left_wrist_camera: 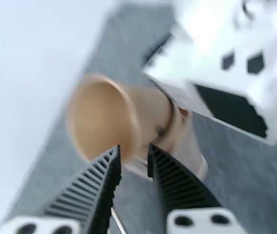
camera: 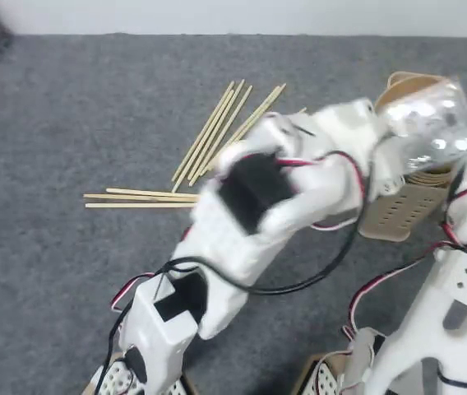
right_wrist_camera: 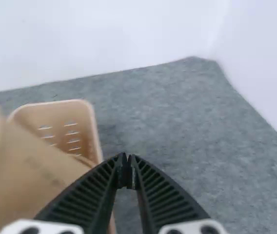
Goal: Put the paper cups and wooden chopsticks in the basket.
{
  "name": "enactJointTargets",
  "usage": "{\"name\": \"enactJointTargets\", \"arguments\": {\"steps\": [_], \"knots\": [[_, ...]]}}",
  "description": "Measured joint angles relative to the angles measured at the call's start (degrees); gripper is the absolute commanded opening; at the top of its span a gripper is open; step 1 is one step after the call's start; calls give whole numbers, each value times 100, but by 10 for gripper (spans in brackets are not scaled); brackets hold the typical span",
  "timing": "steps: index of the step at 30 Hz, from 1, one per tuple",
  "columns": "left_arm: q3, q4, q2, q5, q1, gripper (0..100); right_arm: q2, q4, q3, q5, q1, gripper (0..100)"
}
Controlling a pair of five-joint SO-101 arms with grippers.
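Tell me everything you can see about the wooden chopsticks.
The wooden chopsticks are thin, pale, straight sticks lying flat on the grey mat. One bunch fans out diagonally. A few lie side by side crosswise nearer the arms, their ends hidden under a white arm. Nothing holds them, and those in view lie outside the basket.

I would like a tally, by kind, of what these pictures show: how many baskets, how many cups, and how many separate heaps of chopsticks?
Baskets: 1, the basket
Cups: several, nested in a stack
Chopstick heaps: 2, the slanted heap and the level heap
Total: more than 4
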Motion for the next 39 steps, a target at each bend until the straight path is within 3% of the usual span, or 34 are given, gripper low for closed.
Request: {"name": "enactJointTargets", "arguments": {"steps": [5, 10, 15, 18, 21, 24, 27, 35, 39], "knots": [[-1371, 0, -9, 26, -440, 98, -26, -26, -607, 0, 105, 9], [-1670, 0, -229, 413, -1125, 100, -26, -26, -1363, 0, -79, 9], [-1697, 0, -747, 1046, -2119, 100, -26, -158, -2075, 316, -1363, 9], [-1635, 0, -1020, 1697, -3138, 101, 185, -141, -2286, 914, -2400, 9], [-1125, 0, -1213, 2057, -4325, 101, 598, 18, -2312, 1099, -2699, 9], [-246, 0, -1371, 2119, -5222, 101, 1090, 220, -2312, 1169, -2593, 9], [712, 0, -1521, 2092, -5644, 101, 1477, 387, -2312, 1169, -2268, 9], [2356, 0, -1749, 1811, -5785, 99, 1890, 501, -2497, 1187, -862, 9], [2848, 0, -1749, 1811, -5714, 98, 1890, 721, -2532, 1389, -519, 9]]}}
